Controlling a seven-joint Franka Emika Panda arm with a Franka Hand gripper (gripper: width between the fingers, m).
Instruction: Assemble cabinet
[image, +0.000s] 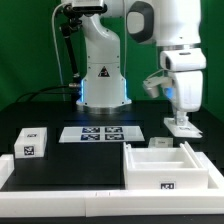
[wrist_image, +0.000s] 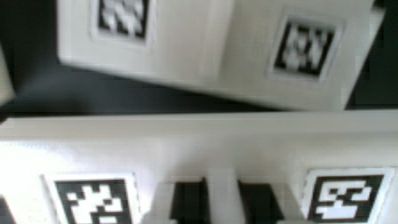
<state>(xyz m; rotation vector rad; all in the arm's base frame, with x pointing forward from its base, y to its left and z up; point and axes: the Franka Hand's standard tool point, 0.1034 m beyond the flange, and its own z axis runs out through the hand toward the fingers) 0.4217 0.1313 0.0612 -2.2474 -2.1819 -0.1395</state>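
Observation:
The cabinet body (image: 165, 168), a large open white box with a tag on its front, sits at the exterior view's front right. My gripper (image: 181, 120) hangs just behind it, its fingers close together and shut on a small white tagged panel (image: 184, 127) a little above the table. In the wrist view that panel (wrist_image: 107, 160) fills the lower part, with a tag on either side of my gripper (wrist_image: 222, 200). A second white piece with two tags (wrist_image: 205, 50) lies tilted beyond it. A small white block (image: 32, 143) with tags sits at the exterior view's left.
The marker board (image: 100, 133) lies flat in the middle of the black table. Another small white piece (image: 160, 142) rests just behind the cabinet body. The robot base (image: 103, 85) stands at the back with cables to the exterior view's left.

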